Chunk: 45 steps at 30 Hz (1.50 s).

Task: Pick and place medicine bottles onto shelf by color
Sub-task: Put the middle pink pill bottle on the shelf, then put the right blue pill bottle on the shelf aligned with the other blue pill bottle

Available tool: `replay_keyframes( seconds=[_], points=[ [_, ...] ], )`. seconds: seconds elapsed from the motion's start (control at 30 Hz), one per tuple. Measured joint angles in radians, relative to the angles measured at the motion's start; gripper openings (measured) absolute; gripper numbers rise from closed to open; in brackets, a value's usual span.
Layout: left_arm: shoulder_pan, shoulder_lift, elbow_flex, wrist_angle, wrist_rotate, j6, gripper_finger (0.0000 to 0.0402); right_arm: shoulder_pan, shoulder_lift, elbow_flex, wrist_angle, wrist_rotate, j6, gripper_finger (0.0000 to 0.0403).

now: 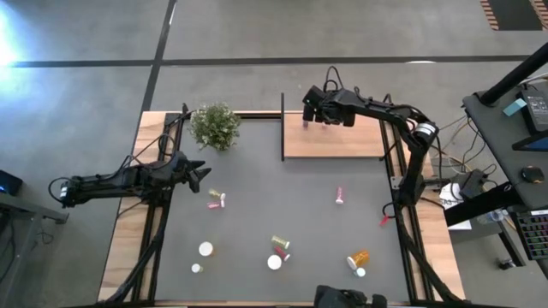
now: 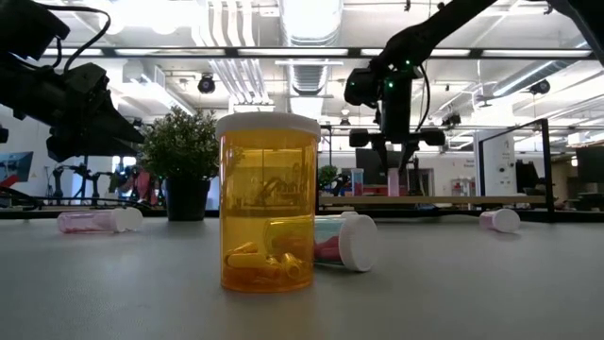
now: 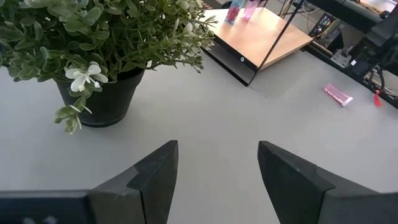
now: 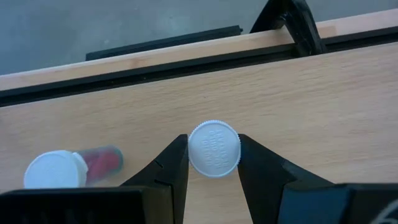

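The shelf (image 1: 342,141), a light wooden board with thin black posts, lies at the table's far right. My right gripper (image 4: 213,144) hangs over its far left part, shut on a pink medicine bottle (image 2: 393,181) with a white cap. A second pink, white-capped bottle (image 4: 59,169) is on the board beside it. Several more medicine bottles are scattered over the dark table: pink ones (image 1: 216,201) (image 1: 340,196) and an orange one (image 1: 358,258) lying down, and white-capped ones (image 1: 205,249) (image 1: 275,262). My left gripper (image 3: 217,168) waits open at the table's left, near the plant. My right gripper pinches the bottle's round white cap (image 4: 214,149) between its two fingers, one on each side of the cap's rim. The fingers come steeply from above. The bottle hangs upright below them, its base at the board; whether it rests there I cannot tell.
A green potted plant (image 1: 215,126) stands at the far left, just beyond my left gripper. A tall orange bottle (image 2: 268,203) stands upright close to the low camera, with a capped bottle (image 2: 344,241) lying behind it. A small red object (image 1: 384,221) lies at the right edge.
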Motion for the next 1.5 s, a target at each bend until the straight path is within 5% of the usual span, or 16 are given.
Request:
replay_keyframes(
  seconds=[0.43,1.17,1.5],
  points=[
    [0.0,0.0,0.0,0.0,0.0,0.0,0.0205,-0.003,-0.004,-0.001,-0.002,-0.004,0.001,0.0119],
    [0.0,0.0,0.0,0.0,0.0,0.0,0.0205,0.014,-0.088,0.089,-0.193,-0.028,0.019,0.029],
    [0.0,0.0,0.0,0.0,0.0,0.0,0.0205,0.12,-0.228,0.078,-0.261,-0.004,0.038,0.0304]
  ],
)
